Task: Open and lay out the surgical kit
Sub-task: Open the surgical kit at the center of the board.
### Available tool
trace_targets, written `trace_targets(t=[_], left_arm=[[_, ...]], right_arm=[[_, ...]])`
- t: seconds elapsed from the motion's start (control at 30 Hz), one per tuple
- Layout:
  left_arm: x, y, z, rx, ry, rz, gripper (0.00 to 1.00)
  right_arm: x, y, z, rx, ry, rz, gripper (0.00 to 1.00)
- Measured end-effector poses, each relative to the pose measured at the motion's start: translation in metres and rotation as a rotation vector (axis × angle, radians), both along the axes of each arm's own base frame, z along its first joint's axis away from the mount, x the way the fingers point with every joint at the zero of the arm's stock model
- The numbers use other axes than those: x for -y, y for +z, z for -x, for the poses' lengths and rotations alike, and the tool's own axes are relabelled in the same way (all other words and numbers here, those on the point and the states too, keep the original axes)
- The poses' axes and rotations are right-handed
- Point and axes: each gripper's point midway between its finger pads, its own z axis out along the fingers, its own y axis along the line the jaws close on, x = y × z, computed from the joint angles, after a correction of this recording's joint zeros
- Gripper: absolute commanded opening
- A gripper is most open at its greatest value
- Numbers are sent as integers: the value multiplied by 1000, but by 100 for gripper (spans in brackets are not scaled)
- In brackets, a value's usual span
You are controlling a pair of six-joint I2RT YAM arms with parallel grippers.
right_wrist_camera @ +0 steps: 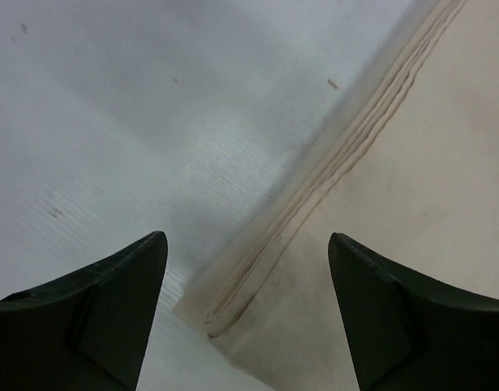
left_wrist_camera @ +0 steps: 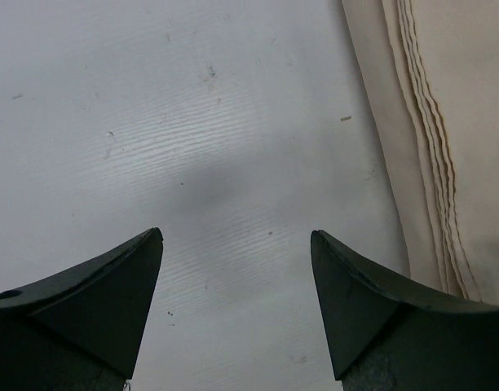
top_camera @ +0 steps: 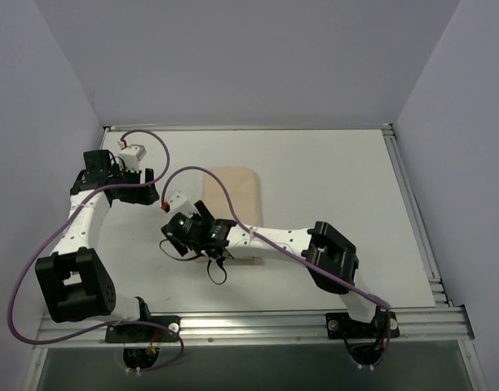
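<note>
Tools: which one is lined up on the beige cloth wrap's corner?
Right tool: layered corner of the folded beige cloth wrap lies between its open jaws; left tool faces bare white table.

Matt beige cloth wrap (right_wrist_camera: 412,187), finely ribbed white table (left_wrist_camera: 192,147), dark fingers (left_wrist_camera: 94,301), perhaps plastic
</note>
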Motion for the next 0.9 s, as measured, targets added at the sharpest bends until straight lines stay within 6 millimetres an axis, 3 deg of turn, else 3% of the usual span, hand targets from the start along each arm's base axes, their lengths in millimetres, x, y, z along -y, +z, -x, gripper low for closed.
trace_targets(t=[0.13, 0.27, 0.57, 0.9], left_arm=[[0, 5, 1, 17, -6, -8, 82], [0, 3, 2, 12, -10, -10, 82], [0, 0, 5, 1, -11, -8, 82], [0, 0, 5, 1, -12, -9, 82]], right_arm=[[6, -37, 19, 6, 20, 192, 76], [18, -50, 29, 30, 20, 305, 70], [29, -38, 22, 101, -38, 363, 43], [29, -38, 22, 103, -38, 362, 43]])
